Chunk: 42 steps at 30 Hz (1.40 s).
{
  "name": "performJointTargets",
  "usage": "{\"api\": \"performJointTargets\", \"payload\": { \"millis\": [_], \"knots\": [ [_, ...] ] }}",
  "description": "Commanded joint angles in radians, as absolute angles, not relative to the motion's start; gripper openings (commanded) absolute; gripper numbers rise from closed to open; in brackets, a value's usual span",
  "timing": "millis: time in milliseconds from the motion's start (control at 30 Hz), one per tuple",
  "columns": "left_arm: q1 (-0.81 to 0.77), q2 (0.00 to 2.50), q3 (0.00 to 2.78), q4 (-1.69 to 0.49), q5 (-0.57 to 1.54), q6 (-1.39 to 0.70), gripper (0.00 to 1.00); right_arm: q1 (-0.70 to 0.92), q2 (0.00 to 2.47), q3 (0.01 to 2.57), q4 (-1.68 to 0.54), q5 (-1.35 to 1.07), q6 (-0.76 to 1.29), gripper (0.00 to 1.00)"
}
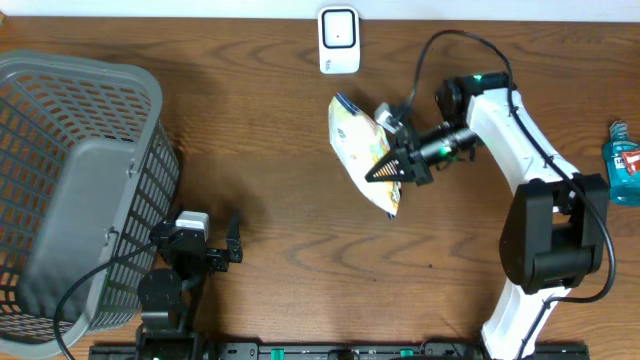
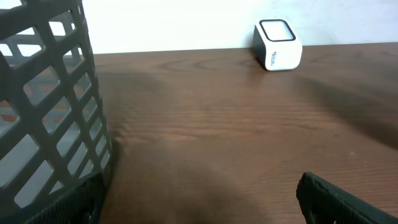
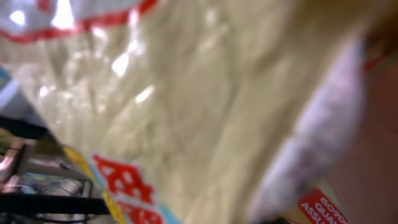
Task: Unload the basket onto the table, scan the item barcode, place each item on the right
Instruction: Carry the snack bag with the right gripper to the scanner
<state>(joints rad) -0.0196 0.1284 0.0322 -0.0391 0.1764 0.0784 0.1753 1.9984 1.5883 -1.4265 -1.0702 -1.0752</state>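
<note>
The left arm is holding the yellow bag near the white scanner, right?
Not quite. It is the right gripper that is shut on the bag, near the scanner. The left gripper is open and empty, beside the basket. The overhead view shows it.

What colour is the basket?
The basket is grey, clearest in the overhead view.

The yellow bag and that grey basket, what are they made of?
The bag looks like thin glossy plastic film: it crinkles and throws bright glints in the right wrist view. The basket seems moulded matte grey plastic, judging by its even lattice walls.
</note>
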Motion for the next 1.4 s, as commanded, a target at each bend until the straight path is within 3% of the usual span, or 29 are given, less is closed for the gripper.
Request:
{"api": "performJointTargets", "payload": {
  "millis": [0,133,267,433,767,1167,1367],
  "knots": [
    [-0.018,0.126,0.004,-0.051,0.175,0.074,0.98,0.233,1.983,1.64,-1.346,-0.819,-0.693,0.02],
    [-0.018,0.126,0.004,-0.051,0.175,0.074,0.98,0.285,1.971,1.65,-1.217,-0.441,-0.368,0.01],
    [-0.018,0.126,0.004,-0.051,0.175,0.074,0.98,0.331,1.969,1.649,-1.146,-0.074,-0.211,0.01],
    [-0.018,0.126,0.004,-0.051,0.175,0.074,0.98,0.357,1.969,1.647,-1.044,0.081,-0.072,0.01],
    [-0.018,0.126,0.004,-0.051,0.175,0.074,0.98,0.353,2.06,1.747,-0.855,0.234,-0.078,0.01],
    [-0.018,0.126,0.004,-0.051,0.175,0.074,0.98,0.352,2.493,2.432,-0.979,0.326,-0.219,0.01],
    [-0.018,0.126,0.004,-0.051,0.175,0.074,0.98,0.37,2.626,2.597,-0.935,0.445,-0.343,0.01]
  ]
}}
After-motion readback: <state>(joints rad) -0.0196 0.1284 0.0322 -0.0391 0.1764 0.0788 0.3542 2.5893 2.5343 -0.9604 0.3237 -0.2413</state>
